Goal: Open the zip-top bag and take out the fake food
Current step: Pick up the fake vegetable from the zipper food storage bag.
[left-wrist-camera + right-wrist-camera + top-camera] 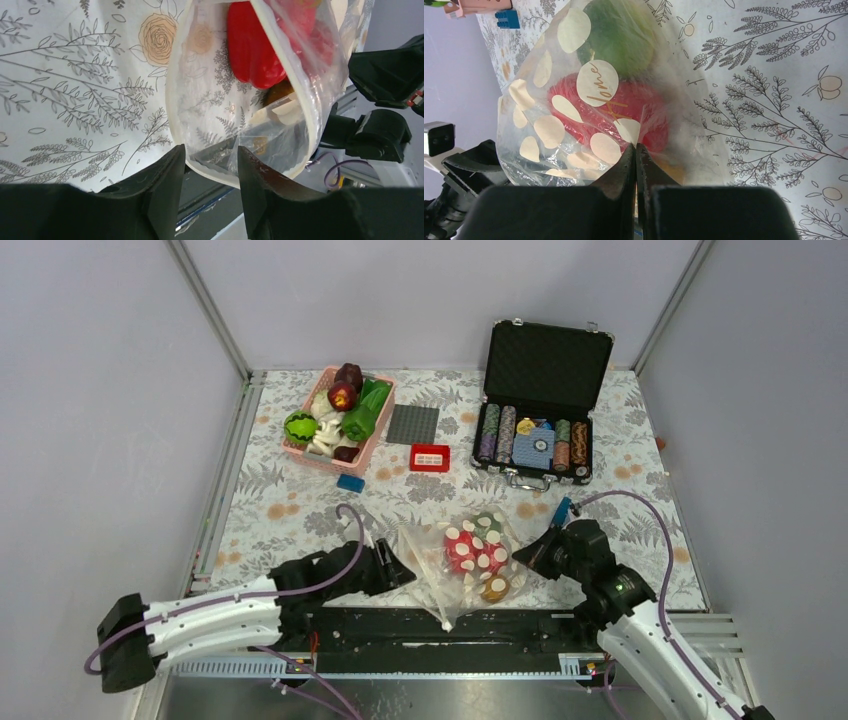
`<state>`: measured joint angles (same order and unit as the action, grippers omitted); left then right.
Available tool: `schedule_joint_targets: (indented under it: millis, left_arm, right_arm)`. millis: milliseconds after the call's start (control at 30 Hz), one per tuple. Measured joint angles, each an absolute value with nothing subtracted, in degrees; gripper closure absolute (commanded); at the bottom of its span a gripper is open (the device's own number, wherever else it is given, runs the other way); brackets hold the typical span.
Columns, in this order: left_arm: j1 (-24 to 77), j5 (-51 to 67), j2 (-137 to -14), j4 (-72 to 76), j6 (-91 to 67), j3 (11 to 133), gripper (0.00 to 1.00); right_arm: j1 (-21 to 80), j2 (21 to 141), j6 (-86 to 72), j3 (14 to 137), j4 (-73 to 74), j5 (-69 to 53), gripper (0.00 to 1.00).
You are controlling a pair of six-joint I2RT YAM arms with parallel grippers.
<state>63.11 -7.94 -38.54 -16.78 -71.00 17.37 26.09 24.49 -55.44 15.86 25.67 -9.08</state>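
Zip-top bag: we see the zip-top bag (425,560), clear with cream dots, lying on the floral tabletop (290,510) near its front edge, between the two claws.
Fake food: the fake food (472,550) sits inside the bag. We make out red pieces, a green one and an orange-brown one.
Left claw: the left claw (210,152) has its jaws parted with the bag's white-edged rim between them. We cannot tell whether they press it.
Right claw: the right claw (635,147) is closed, pinching the bag's film on the opposite side.
Far left: the pink basket (320,460) holds more plastic produce.
Far right: the poker-chip case (548,360) stands open.
Between them: a grey square plate (413,425) and a red box (430,457); a blue block (350,482) is just in front of the basket.
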Motion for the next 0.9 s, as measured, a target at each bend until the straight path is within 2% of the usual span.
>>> schedule_joint_targets:
  millis: [100,167,267,600,800,900]
  left_arm:
    - [64.07,-10.04,-43.53,-13.67,-71.24,18.35,0.56]
    - [64.14,-11.09,-45.89,-10.22,-71.35,18.59,0.51]
    - [64.14,-12.14,-50.22,-3.84,-71.13,18.90,0.49]
    - [64.36,-12.34,-61.04,9.52,-70.76,20.64,0.47]
    - [64.47,-12.40,-61.89,18.70,-70.32,19.03,0.30]
    - [64.47,-12.45,-63.51,21.12,-69.78,19.14,0.27]
  right_arm:
    - [26.09,23.64,-55.81,15.86,26.55,-9.13,1.00]
    - [26.09,23.62,-55.86,15.86,26.68,-9.26,1.00]
    - [26.09,23.62,-55.94,15.86,26.70,-9.72,1.00]
    - [26.09,24.14,-55.96,15.86,26.26,-10.81,1.00]
    - [26.09,26.17,-55.96,15.00,24.64,-12.27,1.00]
    - [26.09,26.61,-55.96,14.68,24.16,-13.08,1.00]
